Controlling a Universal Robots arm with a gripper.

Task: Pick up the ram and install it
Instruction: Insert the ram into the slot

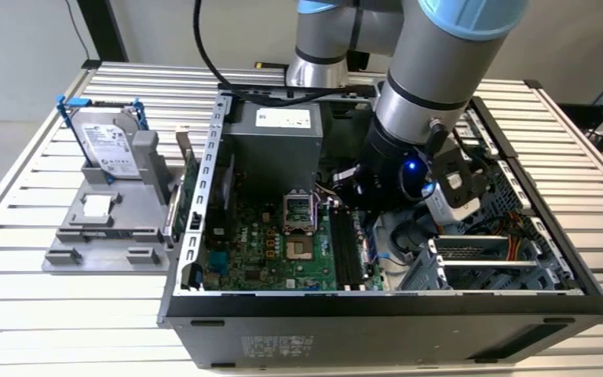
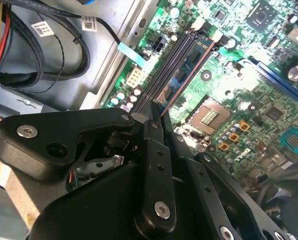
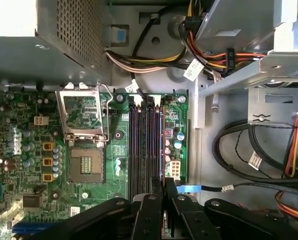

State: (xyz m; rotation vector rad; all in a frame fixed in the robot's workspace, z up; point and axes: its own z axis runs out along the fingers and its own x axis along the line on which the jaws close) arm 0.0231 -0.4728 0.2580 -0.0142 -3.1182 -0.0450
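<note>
My gripper (image 2: pixel 152 118) is deep inside the open computer case (image 1: pixel 385 302), shut on the ram (image 2: pixel 191 62). The ram is a thin dark blue board with a coppery edge, reaching from the fingertips out over the long black memory slots (image 2: pixel 171 65). In the first wrist view the ram (image 3: pixel 162 145) shows edge-on, running along the slot nearest the motherboard's edge, with my gripper (image 3: pixel 159 189) at its near end. Whether the ram is seated in the slot or just above it I cannot tell. In the exterior view the arm's wrist (image 1: pixel 401 177) hangs over the slots (image 1: pixel 345 245).
The bare CPU socket (image 3: pixel 84 135) lies beside the slots, the grey power supply (image 1: pixel 275 145) behind. Bundled cables (image 3: pixel 239 150) and a metal drive cage (image 1: pixel 485 255) crowd the other side. Outside the case, a silver hard drive (image 1: pixel 107 145) stands in a grey stand (image 1: pixel 103 236).
</note>
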